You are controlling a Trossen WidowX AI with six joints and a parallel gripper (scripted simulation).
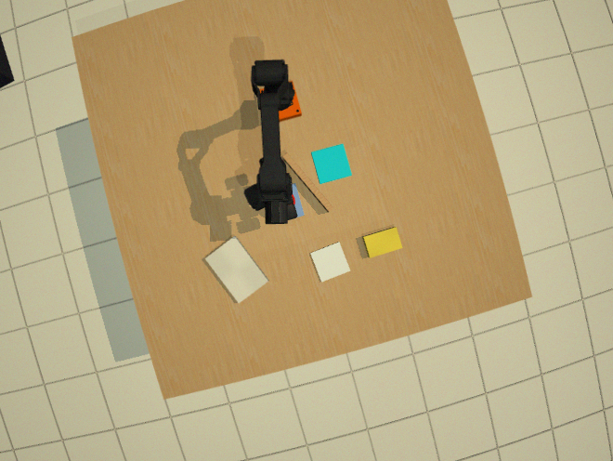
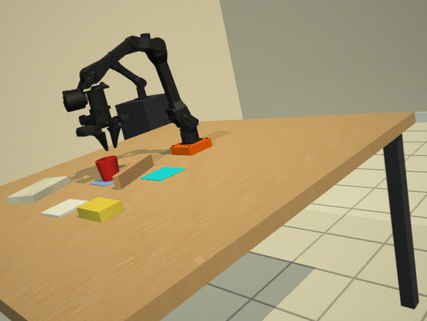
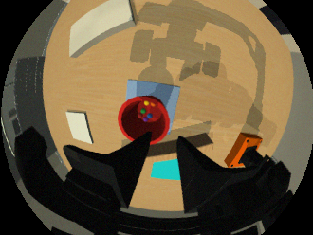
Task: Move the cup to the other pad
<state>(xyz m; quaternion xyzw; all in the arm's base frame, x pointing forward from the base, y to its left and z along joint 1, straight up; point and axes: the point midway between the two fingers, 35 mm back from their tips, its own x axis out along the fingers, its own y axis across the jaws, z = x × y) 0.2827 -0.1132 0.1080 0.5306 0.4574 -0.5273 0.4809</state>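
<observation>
"What is the counter (image 1: 421, 198) (image 2: 241, 166) (image 3: 104, 62) holding up?"

"It is holding up the big black arm (image 1: 271, 128) (image 2: 169, 83) (image 3: 255, 158). The arm is reaching out, bending at the top like an elbow, and its end is hanging down."

"And the tool (image 2: 110, 149) (image 3: 164, 136)?"

"It is pointing down above the cup, not touching it. Its two fingers are standing part way open, holding nothing. The arm is hiding them from the top view."

"What is standing in the way?"

"A low wooden wall (image 1: 307, 186) (image 2: 134, 171) is standing between the cup and the bright blue-green pad (image 1: 331, 164) (image 2: 163, 173) (image 3: 166, 170). I'm guessing that pad is where the cup is going."

"Where is the cup sitting now?"

"The red cup (image 1: 293, 199) (image 2: 107, 169) (image 3: 135, 128) is standing upright on the pale blue pad (image 1: 299, 204) (image 2: 101, 183) (image 3: 171, 101). I'm thinking it is light and stiff, maybe a bit slippery. It is getting wider toward the top, so I'm picking its sides, below the rim, one finger each side. The fingers are needing to open wider first."

"And the marbles (image 3: 143, 111)?"

"They are lying at the bottom. Tipping is what I'm worrying about, because they could be rolling out."
</observation>
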